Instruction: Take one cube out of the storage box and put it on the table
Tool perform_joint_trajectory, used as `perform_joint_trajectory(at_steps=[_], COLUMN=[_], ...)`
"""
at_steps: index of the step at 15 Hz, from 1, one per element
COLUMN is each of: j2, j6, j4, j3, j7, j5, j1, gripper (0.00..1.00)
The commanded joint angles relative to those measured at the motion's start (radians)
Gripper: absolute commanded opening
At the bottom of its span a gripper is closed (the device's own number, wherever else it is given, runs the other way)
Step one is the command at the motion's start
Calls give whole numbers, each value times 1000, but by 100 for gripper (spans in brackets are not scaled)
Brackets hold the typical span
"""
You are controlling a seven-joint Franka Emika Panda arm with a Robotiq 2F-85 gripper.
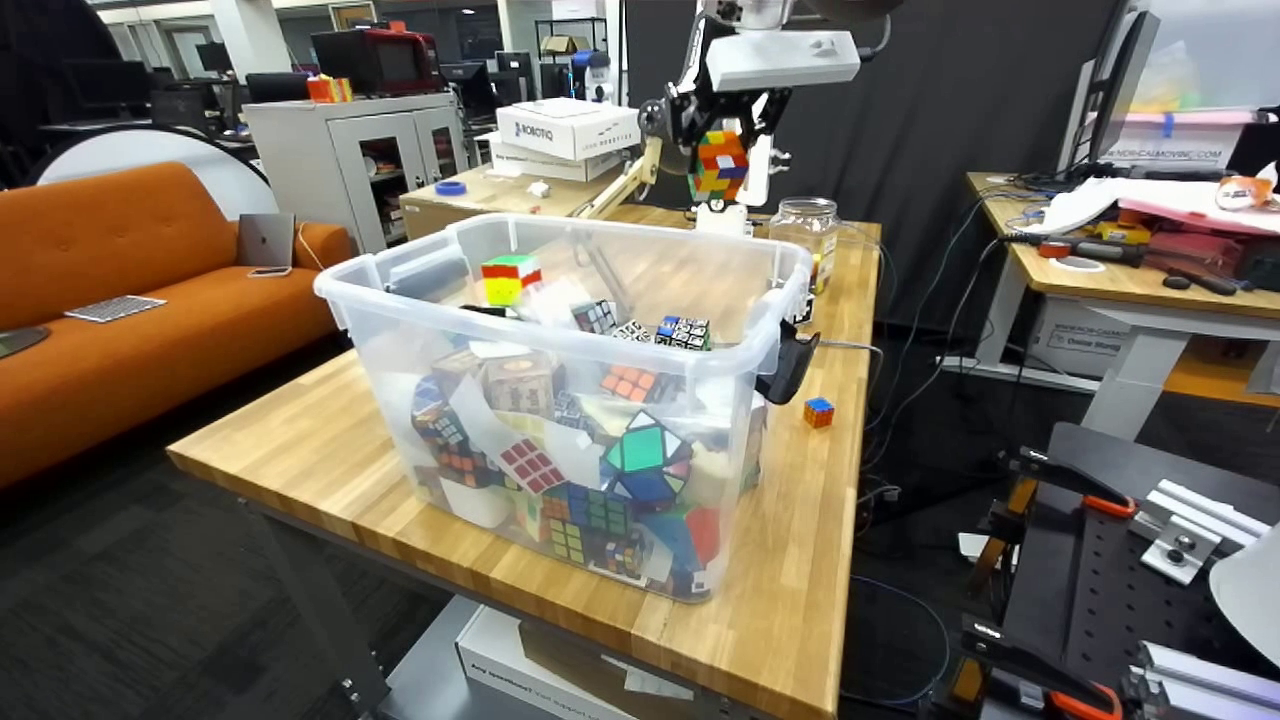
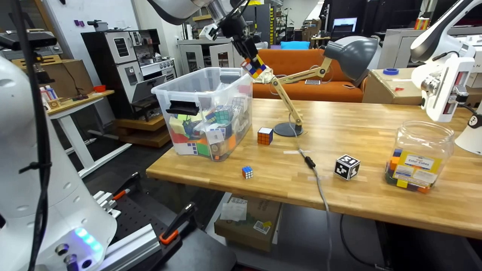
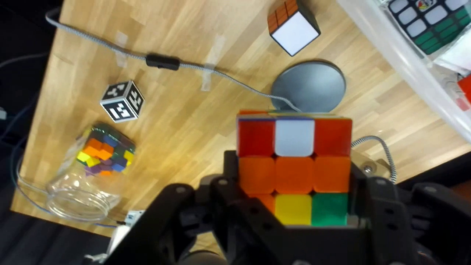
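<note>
My gripper is shut on a multicoloured cube, with a finger on each side of it. In both exterior views the held cube is in the air, above the table, higher than the rim of the storage box and outside it or near its edge. The storage box is clear and full of several cubes and packages. Its rim crosses the right of the wrist view. The lower part of the held cube is partly hidden by the gripper.
A desk lamp stands beside the box, its arm near the held cube. An orange-and-white cube, a small cube, a black-and-white marker cube, a cord switch and a clear jar are on the table.
</note>
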Motion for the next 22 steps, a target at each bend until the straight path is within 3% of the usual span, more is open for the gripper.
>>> perform_joint_trajectory(at_steps=[1, 3, 4, 15, 16, 22], j2=[6, 24, 21, 30, 30, 67], j6=[-1, 22, 1, 8, 8, 21], j4=[-45, -70, -61, -66, -66, -37], j3=[6, 4, 5, 3, 3, -40], j7=[55, 23, 36, 34, 34, -49], j5=[89, 204, 141, 187, 187, 353], j1=[-13, -12, -11, -9, -9, -47], gripper=[38, 38, 63, 63, 38, 38])
